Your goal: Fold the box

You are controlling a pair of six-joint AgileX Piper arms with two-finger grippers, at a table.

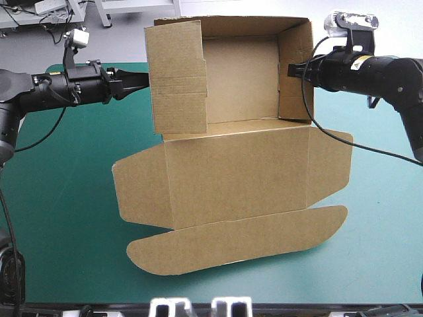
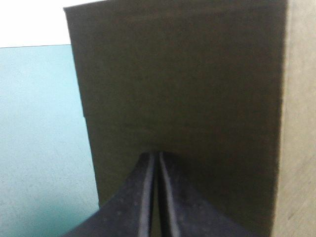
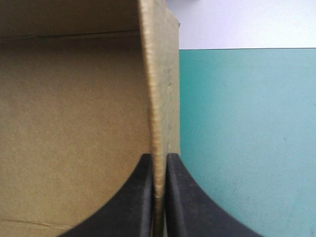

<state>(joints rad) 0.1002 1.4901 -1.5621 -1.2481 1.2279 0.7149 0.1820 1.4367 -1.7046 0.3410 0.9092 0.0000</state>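
Plain teal-green counter (image 1: 53, 218). Brown box (image 1: 241, 79) sits mid-counter, tray part up at 12 o'clock, lid (image 1: 231, 178) flat toward 6. Right jaws pinch the tray's 3 o'clock wall (image 1: 294, 72), board between them. Left jaws are closed to a point, pressed on the 9 o'clock wall (image 1: 175, 79).

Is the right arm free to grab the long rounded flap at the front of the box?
Probably not yet: the right gripper is shut on the box's right wall, so it would need to let go. Nothing lies over the front flap.
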